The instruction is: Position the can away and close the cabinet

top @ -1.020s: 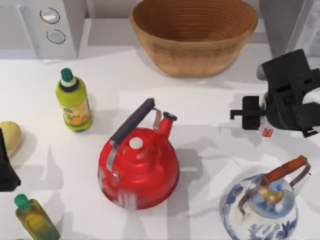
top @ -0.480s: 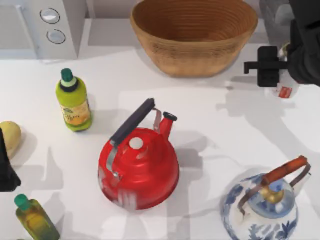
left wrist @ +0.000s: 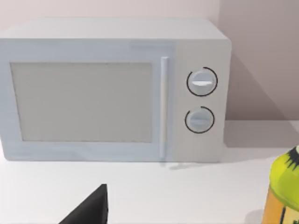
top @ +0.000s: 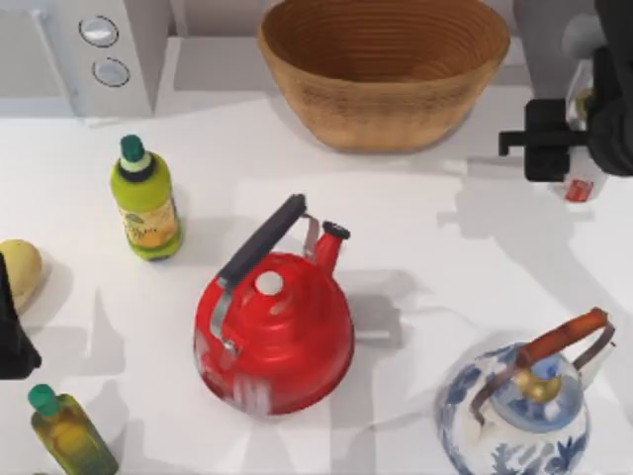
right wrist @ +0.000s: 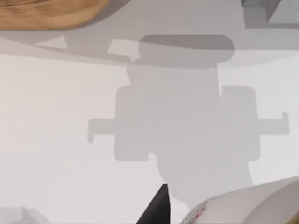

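1 can (top: 577,188) is carried high at the counter's (top: 425,228) far right edge, clamped between the fingers of the right gripper (top: 584,148), near the basket (top: 386,69) and just short of the grey cabinet (top: 554,40) at the top right corner. Little of the can's white side is seen below the gripper, so a slip could be caused by a shallow hold, and the cabinet's edge could be struck. The left gripper (top: 12,341) is parked at the left edge; its fingers' state cannot be told.

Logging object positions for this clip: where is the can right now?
In the top view the can is at the table's far right, held up under the right gripper, right of the wicker basket.
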Controlling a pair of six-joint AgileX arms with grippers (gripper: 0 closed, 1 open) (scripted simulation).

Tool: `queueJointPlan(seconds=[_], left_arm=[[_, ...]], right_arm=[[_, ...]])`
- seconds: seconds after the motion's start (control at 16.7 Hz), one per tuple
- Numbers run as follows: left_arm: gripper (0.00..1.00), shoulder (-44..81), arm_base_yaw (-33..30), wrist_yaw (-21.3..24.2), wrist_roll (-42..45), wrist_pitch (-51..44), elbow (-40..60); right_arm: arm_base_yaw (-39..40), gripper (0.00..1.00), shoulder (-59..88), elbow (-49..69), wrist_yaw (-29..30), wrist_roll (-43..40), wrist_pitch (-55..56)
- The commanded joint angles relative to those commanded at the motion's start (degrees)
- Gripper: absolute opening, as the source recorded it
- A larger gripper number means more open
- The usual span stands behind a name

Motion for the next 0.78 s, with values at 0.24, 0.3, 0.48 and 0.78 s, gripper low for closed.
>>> queueJointPlan(seconds=[0.24,0.3,0.48,0.78], left_arm=[[1.0,0.0,0.0,0.0,0.0,0.0,0.0],[1.0,0.0,0.0,0.0,0.0,0.0,0.0],[1.0,0.0,0.0,0.0,0.0,0.0,0.0],[1.0,0.0,0.0,0.0,0.0,0.0,0.0]], right_arm=[[-3.6,0.0,-12.8,-10.9,-2.0,-3.3,4.0],[-4.9,0.0,-17.5,-14.6,-2.6,-4.3,5.6],[-9.1,0.0,-35.0,-26.9,-4.9,-7.5,11.6],[-16.2,0.0,-65.6,-46.7,-9.6,-13.1,23.2]])
